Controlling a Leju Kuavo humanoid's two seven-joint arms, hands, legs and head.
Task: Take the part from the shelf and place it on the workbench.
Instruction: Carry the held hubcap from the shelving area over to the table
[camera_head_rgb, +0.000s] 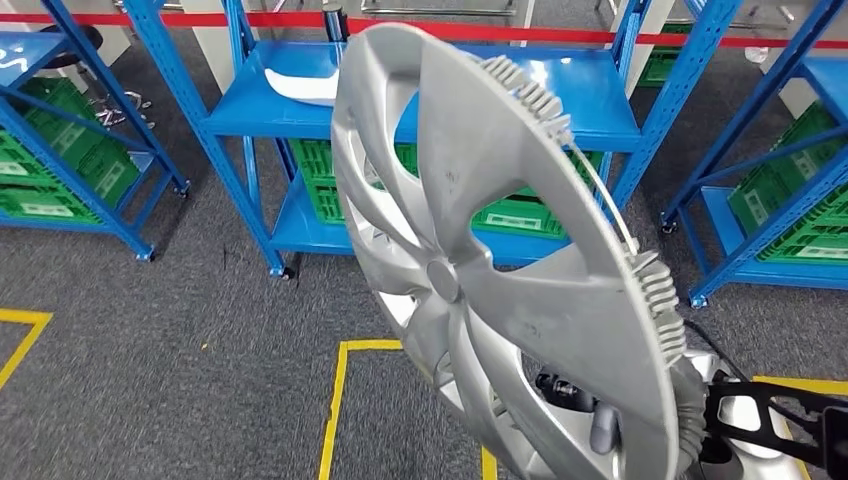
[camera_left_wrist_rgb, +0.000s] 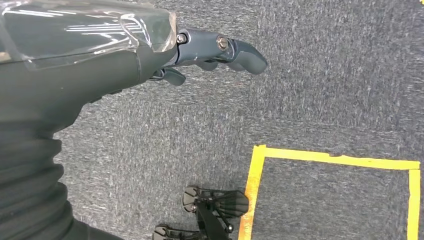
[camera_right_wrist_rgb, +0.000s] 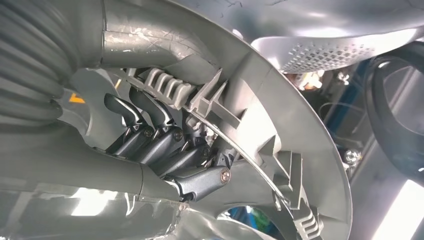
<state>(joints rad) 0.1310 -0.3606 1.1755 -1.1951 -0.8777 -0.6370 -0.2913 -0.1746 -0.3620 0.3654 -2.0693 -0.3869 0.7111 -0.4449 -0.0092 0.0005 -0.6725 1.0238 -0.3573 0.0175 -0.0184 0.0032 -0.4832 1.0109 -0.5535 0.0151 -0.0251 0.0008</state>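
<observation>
Here, in the head view, a large silver hubcap (camera_head_rgb: 500, 270) stands tilted on edge close to the camera, its spoked face turned toward the left and its ribbed clips running along the rim. The right hand (camera_head_rgb: 585, 405) shows at its lower edge, dark fingers (camera_head_rgb: 603, 430) visible through a spoke opening. Behind it stand blue shelves (camera_head_rgb: 560, 95) holding green crates (camera_head_rgb: 520, 215); a white part (camera_head_rgb: 300, 88) lies on the upper level. Yellow tape lines (camera_head_rgb: 335, 400) mark the grey carpet floor (camera_head_rgb: 180, 330).

In the left wrist view, the left hand (camera_left_wrist_rgb: 210, 55) hangs over the carpet, fingers (camera_left_wrist_rgb: 245, 54) loosely curled in with nothing in them, near a yellow tape corner.

In the right wrist view, the right hand's dark fingers (camera_right_wrist_rgb: 150, 135) are hooked over the hubcap's inner rim beside a clip and the wire ring, holding the hubcap (camera_right_wrist_rgb: 280, 130) up, away from the shelves.
</observation>
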